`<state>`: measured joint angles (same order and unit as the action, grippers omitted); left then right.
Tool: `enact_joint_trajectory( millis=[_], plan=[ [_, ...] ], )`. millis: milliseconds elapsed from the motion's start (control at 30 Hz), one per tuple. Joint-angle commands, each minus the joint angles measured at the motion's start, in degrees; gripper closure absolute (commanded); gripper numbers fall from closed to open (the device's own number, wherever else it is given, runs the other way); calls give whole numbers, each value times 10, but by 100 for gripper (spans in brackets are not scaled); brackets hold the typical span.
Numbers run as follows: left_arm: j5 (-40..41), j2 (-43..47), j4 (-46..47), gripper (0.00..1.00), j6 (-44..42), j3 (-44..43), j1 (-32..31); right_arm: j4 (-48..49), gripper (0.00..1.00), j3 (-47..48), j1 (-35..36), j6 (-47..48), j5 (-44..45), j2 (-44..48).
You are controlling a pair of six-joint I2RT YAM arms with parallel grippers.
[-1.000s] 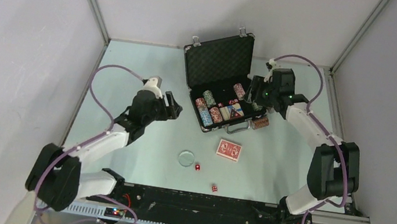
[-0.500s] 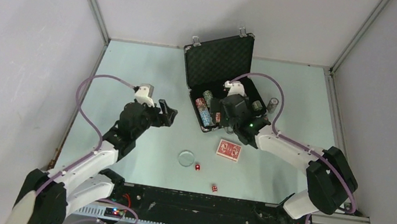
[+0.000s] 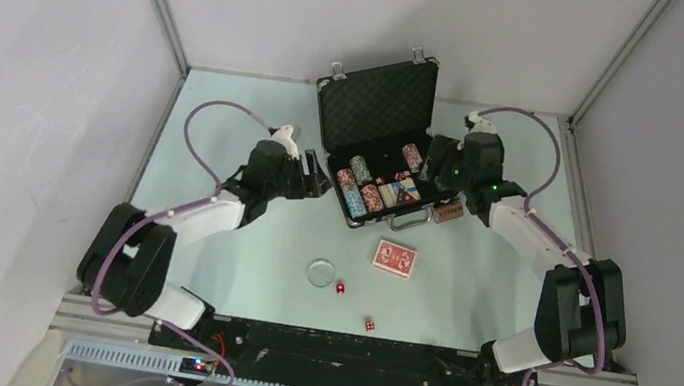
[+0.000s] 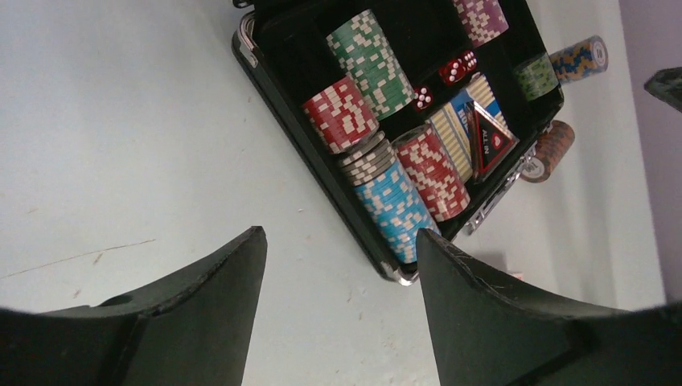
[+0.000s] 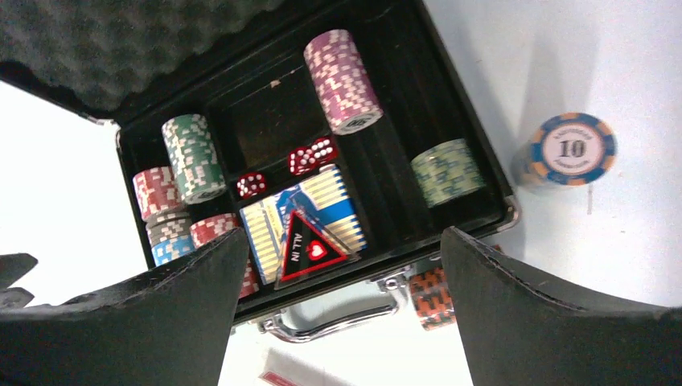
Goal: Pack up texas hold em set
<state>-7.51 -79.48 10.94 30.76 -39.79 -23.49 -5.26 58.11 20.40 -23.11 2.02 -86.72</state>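
Right hand (image 3: 432,168) swung back beside briefcase (image 3: 375,107), hiding blue chip stack (image 5: 573,149) from above

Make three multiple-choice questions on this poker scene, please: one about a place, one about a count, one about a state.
1. Where is the red-backed deck?
A) inside the case
B) on the table, outside the case
C) against the back wall

2. How many red dice lie on the table outside the case?
A) two
B) none
C) five

3. The case is:
A) shut and latched
B) shut, unlatched
C) open, lid upright

Answers: 1 B, it lies flat on bare table; 2 A, two red cubes show there in the top view; 3 C, its foam-lined lid stands up.
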Motion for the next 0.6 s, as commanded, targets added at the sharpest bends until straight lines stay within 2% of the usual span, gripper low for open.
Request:
enact_joint_trajectory(
  millis=[0,233,433,567],
  plan=[
    [-22,-59,7,27,74,-50,6,4,8,26,-24,4,-57,27],
    [4,-186,22,30,150,-132,19,-14,12,26,-24,13,-58,40],
    [40,-255,-22,31,172,-201,19,-23,13,15,-24,20,-49,74],
    [59,-275,-31,37,186,-218,24,-12,13,-1,-25,15,-54,93]
  ],
)
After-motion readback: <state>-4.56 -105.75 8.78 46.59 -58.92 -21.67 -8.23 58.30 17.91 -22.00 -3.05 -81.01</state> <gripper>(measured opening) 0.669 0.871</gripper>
